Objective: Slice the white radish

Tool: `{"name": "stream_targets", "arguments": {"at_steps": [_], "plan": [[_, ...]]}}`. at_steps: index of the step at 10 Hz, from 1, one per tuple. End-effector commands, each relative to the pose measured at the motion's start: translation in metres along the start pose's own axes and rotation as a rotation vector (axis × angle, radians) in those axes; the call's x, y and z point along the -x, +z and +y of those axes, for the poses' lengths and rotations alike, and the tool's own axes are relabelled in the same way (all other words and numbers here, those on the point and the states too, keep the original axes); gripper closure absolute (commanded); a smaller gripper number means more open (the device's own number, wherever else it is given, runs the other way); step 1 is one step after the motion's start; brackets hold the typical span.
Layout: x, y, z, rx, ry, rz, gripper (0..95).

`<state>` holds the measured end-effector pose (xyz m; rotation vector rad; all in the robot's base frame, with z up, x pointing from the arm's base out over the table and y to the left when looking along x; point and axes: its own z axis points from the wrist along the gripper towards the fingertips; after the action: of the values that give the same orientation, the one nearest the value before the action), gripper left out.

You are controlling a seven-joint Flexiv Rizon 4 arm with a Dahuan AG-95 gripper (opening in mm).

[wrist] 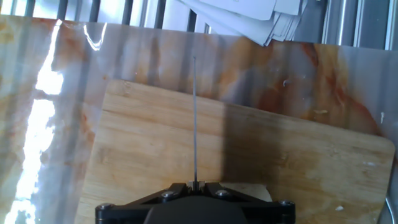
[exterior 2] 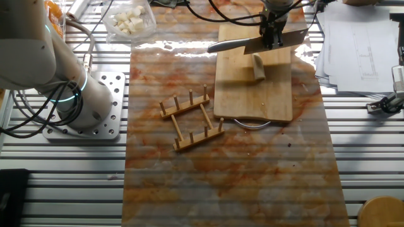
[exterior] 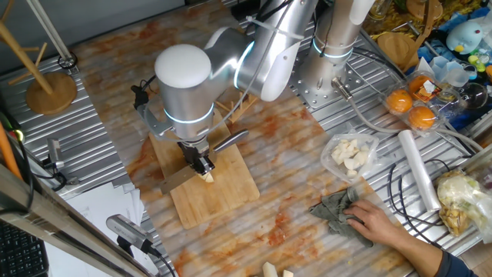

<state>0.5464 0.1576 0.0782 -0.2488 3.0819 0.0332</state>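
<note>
While the gripper (exterior 2: 273,34) clamps the knife (exterior 2: 252,44), its blade stands over the white radish (exterior 2: 258,68)

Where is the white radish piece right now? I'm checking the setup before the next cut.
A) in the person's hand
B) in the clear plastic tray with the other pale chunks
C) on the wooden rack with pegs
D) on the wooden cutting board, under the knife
D: the white radish lies on the cutting board just below the knife held by the tool, apart from the rack and the tray.
</note>
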Motion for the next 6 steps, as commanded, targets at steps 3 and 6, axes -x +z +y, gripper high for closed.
{"name": "stream_targets", "arguments": {"at_steps": [3, 6], "plan": [[0.0005, 0.0046, -0.0002, 0.001, -0.004, -0.004, 95.0], [0.001, 0.0061, 0.0, 0.001, -0.005, -0.004, 95.0]]}}
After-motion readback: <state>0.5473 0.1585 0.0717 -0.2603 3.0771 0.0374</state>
